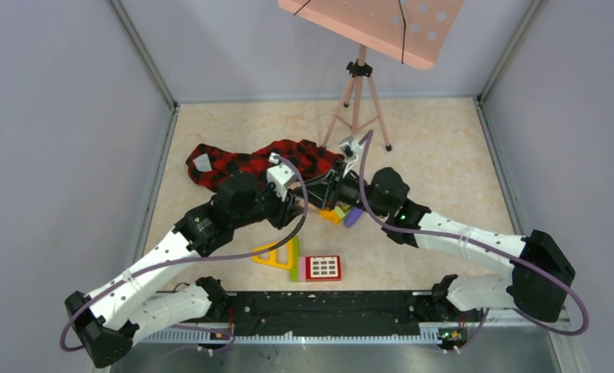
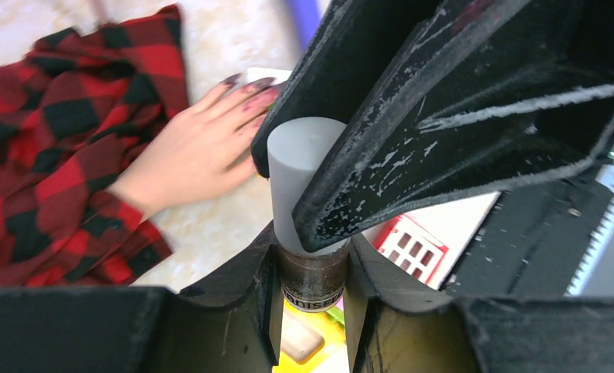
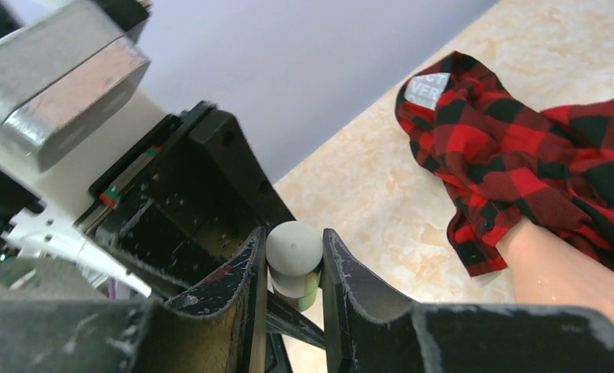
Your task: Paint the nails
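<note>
Black jaws of the left gripper (image 2: 312, 268) fill the bottom of the left wrist view, clamped on the dark, glittery body of a small bottle (image 2: 313, 281) held upright. Right on top of the small bottle sits its grey cap (image 2: 294, 175), and the right gripper (image 3: 292, 241) comes at it from the side, jaws pressed together on that cap. Well below the small bottle lies the mannequin hand (image 2: 183, 148), palm down on the marbled surface (image 2: 211, 225), fingers pointing past the cap. The nails (image 2: 245, 81) are at those fingertips, well below the small bottle; they are dark purple, with purplish smears on the skin around them. On the far side of the mannequin hand from the small bottle, a red-and-black plaid sleeve (image 2: 47, 140) covers the wrist and lies crumpled. Seen from above, a yellow triangular piece (image 1: 273, 255) and a red-and-white grid toy (image 1: 322, 267) lie nearer the arm bases than the small bottle, while a tripod (image 1: 358, 101) stands well beyond it.
</note>
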Controlling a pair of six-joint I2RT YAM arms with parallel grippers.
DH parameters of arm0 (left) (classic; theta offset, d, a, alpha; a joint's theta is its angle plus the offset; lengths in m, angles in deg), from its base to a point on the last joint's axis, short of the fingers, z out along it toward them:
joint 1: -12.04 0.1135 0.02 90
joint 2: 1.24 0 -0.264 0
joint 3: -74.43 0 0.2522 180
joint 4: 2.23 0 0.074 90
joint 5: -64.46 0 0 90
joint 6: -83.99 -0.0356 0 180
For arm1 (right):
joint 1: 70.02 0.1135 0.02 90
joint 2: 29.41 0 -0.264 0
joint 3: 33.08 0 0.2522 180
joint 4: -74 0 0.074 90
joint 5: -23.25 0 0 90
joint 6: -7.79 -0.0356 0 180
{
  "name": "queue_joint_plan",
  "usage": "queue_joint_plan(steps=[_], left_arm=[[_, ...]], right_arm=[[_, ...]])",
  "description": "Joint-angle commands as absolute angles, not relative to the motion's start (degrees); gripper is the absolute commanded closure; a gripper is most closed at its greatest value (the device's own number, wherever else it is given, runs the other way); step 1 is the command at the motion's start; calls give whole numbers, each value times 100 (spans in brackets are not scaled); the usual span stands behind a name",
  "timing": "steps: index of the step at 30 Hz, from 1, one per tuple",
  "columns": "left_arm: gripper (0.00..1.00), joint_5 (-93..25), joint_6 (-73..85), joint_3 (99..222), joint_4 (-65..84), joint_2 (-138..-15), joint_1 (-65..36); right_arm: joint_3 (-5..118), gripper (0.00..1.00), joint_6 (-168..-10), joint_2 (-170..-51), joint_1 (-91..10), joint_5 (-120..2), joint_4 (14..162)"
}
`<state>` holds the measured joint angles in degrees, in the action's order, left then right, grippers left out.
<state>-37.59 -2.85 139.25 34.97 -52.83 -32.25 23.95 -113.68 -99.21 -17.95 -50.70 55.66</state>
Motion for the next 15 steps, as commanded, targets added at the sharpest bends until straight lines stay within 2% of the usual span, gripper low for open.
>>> queue_joint_plan(steps=[1, 6, 11, 12, 15], left_arm=[[100, -2383, -109, 14138, 2559, -5224, -3208], [100, -2012, -97, 14263, 2755, -5384, -3208], [100, -2188, -96, 14268, 2756, -5394, -3208], [100, -2291, -93, 14257, 2734, -5379, -3208], [100, -2525, -115, 14250, 2675, -5339, -3208]], right_arm=[[2799, 100, -11876, -10587, -1441, -5660, 6683], [3167, 100, -12335, -11056, -1369, -5832, 6641], [3242, 100, -12197, -10874, -1308, -6143, 6650], [3213, 98, -12101, -10762, -1314, -6234, 6649], [3012, 79, -11732, -10286, -1314, -6552, 6565]])
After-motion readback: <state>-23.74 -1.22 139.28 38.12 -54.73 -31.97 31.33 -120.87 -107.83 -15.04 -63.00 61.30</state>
